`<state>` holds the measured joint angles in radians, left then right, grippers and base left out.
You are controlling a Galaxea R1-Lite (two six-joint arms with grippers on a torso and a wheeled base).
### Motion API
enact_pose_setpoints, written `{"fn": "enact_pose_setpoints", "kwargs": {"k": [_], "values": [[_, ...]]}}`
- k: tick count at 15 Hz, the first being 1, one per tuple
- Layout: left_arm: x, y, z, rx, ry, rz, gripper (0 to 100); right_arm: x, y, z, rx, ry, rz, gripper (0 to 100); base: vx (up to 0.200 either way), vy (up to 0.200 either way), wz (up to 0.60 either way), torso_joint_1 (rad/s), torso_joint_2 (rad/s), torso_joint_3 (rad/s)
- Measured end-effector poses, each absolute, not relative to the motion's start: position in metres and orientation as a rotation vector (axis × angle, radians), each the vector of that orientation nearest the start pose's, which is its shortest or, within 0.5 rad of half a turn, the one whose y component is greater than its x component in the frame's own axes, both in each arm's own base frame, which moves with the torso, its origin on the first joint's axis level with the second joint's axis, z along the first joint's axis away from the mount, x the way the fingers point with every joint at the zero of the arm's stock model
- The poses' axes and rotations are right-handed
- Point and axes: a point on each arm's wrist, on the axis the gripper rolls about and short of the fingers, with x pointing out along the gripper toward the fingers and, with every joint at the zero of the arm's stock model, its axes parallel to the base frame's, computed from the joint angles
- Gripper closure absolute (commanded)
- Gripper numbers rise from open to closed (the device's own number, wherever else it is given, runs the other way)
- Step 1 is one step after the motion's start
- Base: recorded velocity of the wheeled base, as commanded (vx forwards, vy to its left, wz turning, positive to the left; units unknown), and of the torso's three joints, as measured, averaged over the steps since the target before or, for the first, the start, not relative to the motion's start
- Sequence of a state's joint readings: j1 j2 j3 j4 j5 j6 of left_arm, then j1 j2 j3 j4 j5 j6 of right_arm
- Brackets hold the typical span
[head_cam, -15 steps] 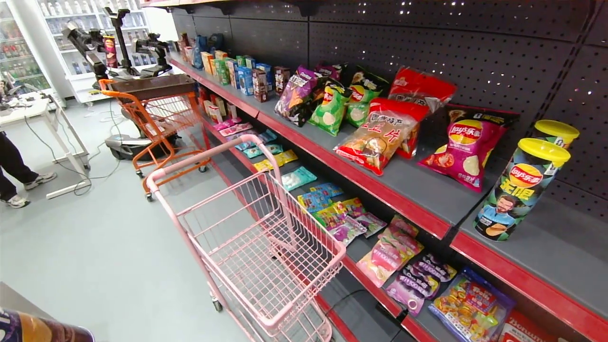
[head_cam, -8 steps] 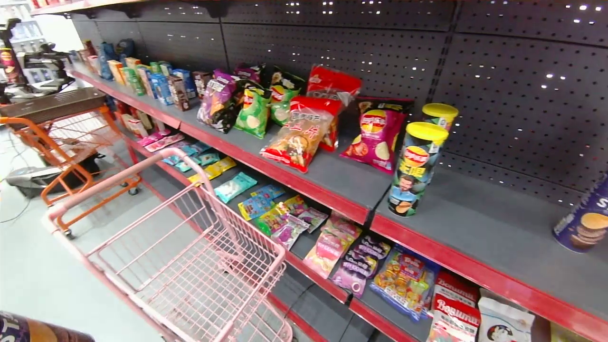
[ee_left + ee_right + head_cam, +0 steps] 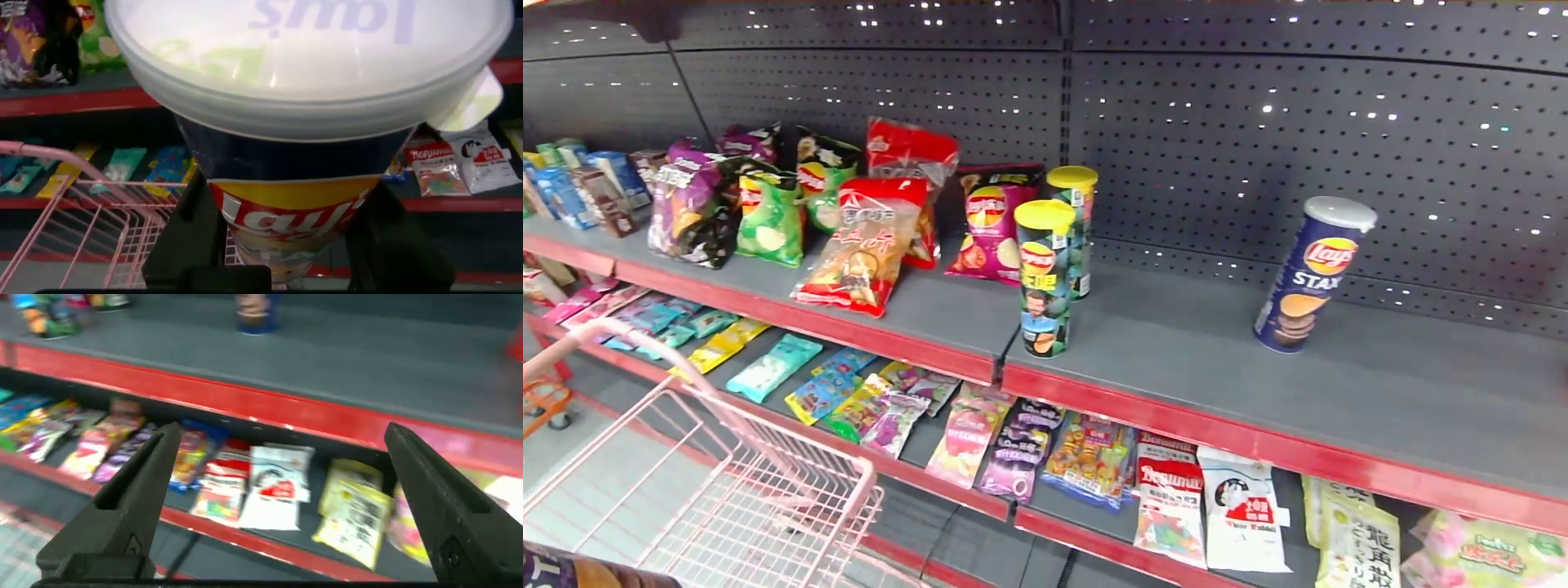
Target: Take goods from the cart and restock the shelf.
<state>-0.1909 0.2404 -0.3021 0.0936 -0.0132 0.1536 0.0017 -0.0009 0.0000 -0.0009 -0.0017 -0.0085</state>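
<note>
Our left gripper point(image 3: 286, 245) clamps a white-lidded chip can point(image 3: 302, 98) upright, the pink cart point(image 3: 870, 482) just below it and the shelf point(image 3: 1176, 351) ahead, while our right gripper point(image 3: 282, 510) gapes wide before the shelf's red edge, a blue can point(image 3: 1307, 273) standing beyond.

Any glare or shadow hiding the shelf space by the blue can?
Head view: light specks only on the pegboard; blue can and grey shelf evenly lit. Left wrist view: held can has a glaring white lid. Right wrist view: lower shelf shaded.
</note>
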Motion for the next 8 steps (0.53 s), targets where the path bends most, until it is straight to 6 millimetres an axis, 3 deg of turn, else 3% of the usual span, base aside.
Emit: {"fn": "enact_pose_setpoints", "kwargs": {"k": [1, 8], "values": [[-0.0188, 0.0034, 0.1543, 0.156, 0.017, -0.205, 100, -0.0229, -0.0001, 0.0755, -0.009, -0.002, 0.001, 0, 0.000, 0.000, -0.60, 0.002, 0.00, 0.002], [-0.0141, 0.0037, 0.1592, 0.166, 0.041, -0.146, 100, -0.0229, 0.0000, 0.0756, -0.009, -0.003, 0.003, 0, 0.000, 0.000, 0.00, 0.000, 0.00, 0.000]]}}
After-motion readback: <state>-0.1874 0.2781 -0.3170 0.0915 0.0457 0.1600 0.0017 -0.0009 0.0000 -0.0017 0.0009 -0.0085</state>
